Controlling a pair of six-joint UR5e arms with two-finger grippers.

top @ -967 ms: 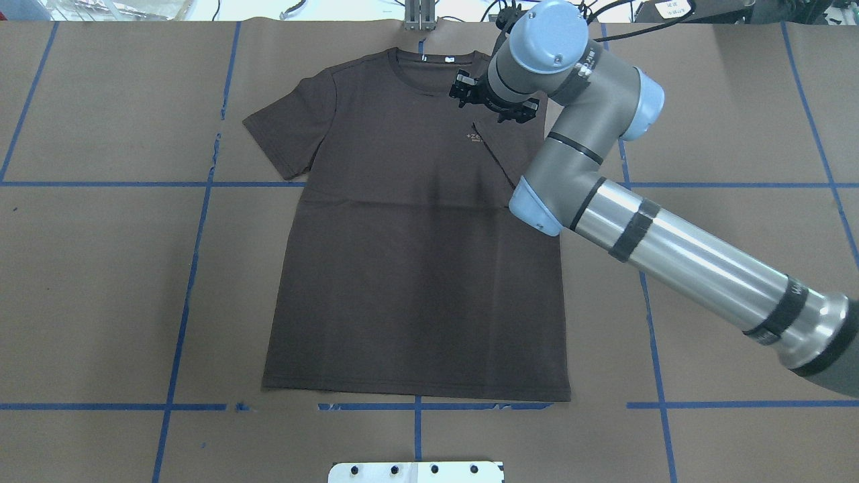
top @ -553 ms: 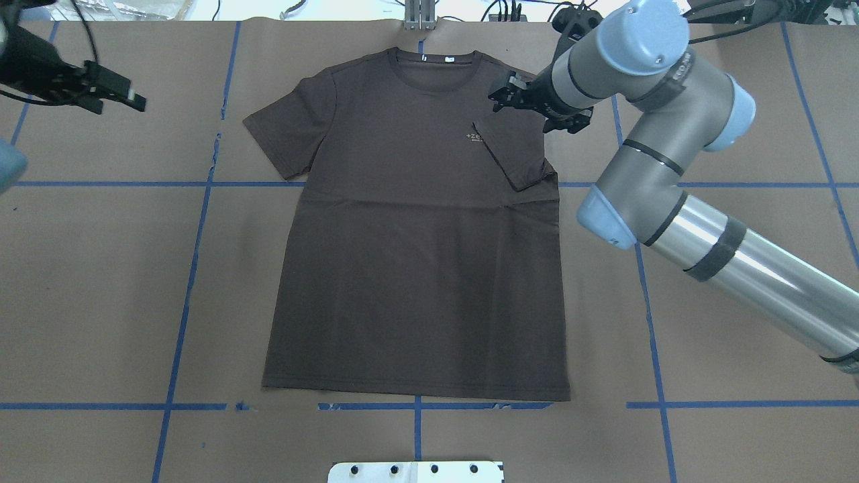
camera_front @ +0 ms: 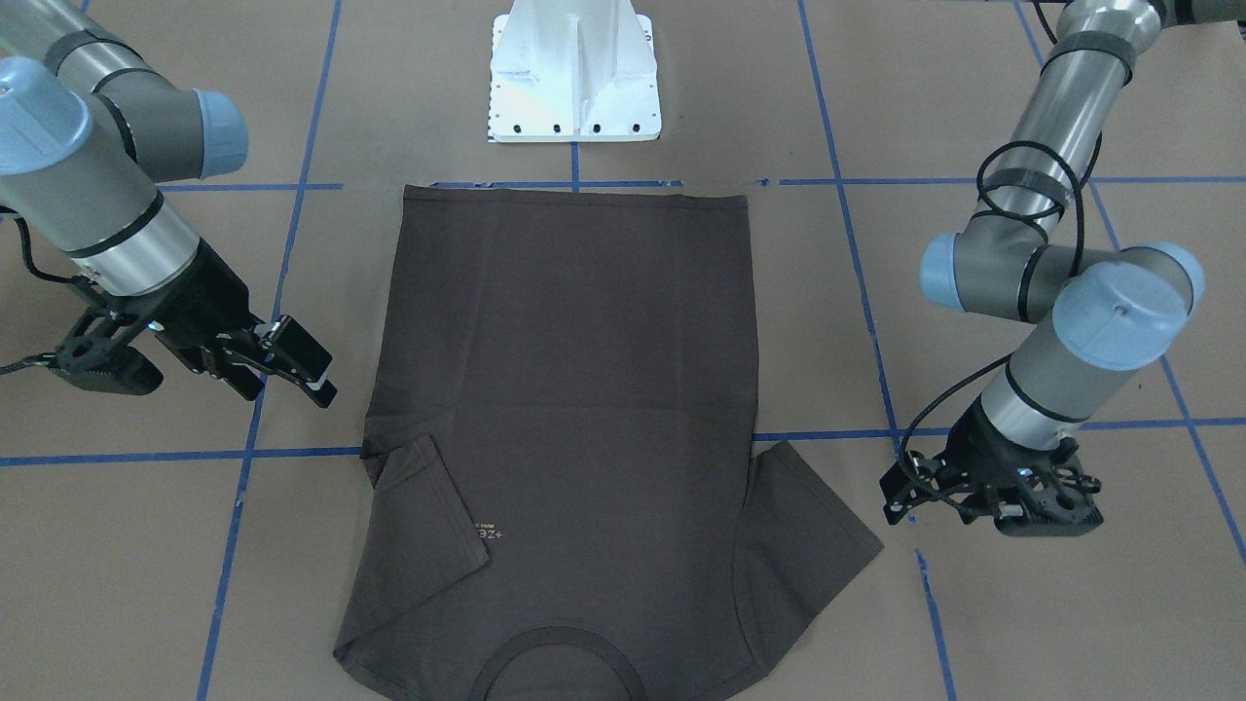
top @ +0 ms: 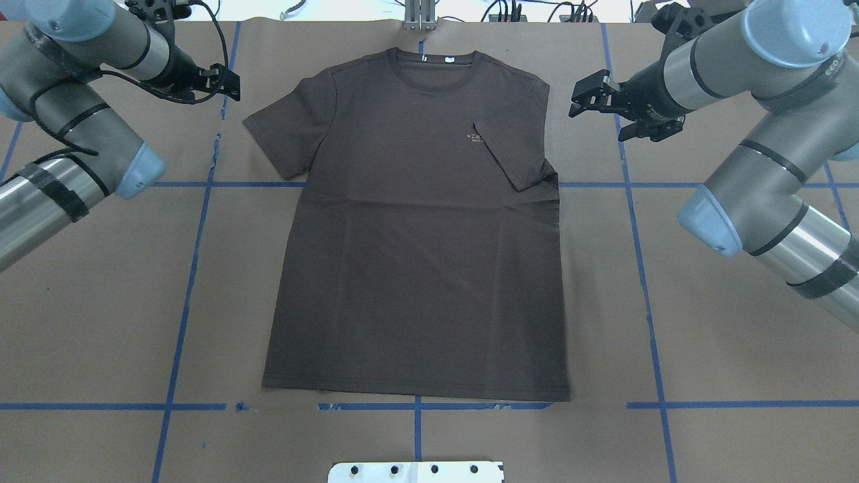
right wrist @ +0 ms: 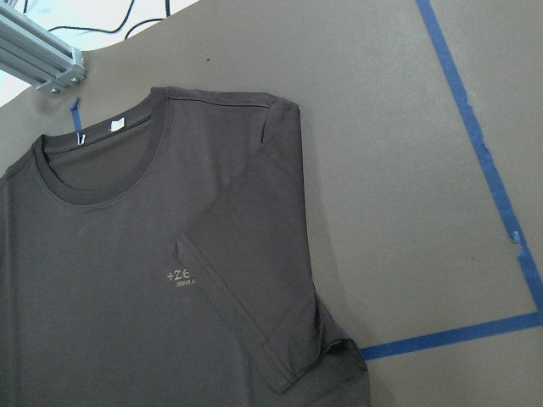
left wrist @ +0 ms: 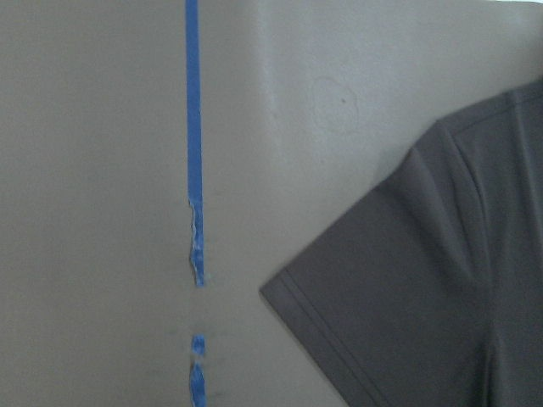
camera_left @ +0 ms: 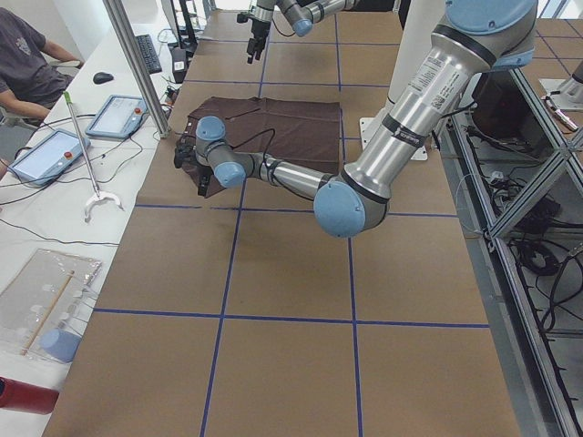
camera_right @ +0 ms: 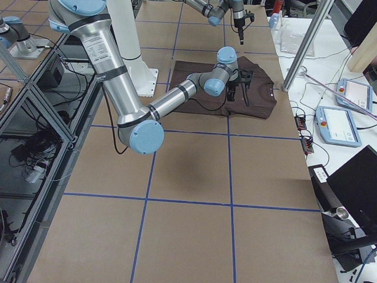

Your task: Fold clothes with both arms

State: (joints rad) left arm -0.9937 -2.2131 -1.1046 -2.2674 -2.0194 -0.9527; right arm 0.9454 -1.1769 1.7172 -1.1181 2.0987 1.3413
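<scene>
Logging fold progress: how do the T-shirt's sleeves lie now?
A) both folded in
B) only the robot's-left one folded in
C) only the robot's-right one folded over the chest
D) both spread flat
C: the sleeve on the robot's right lies folded over the chest of the T-shirt, beside the logo; the other sleeve is spread flat.

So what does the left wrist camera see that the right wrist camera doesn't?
Only the left wrist camera shows the flat, spread-out sleeve beside a torn blue tape line. Only the right wrist camera shows the round collar, white neck tag, pale logo and the other sleeve folded onto the chest. Both show the dark T-shirt lying on brown paper.
</scene>
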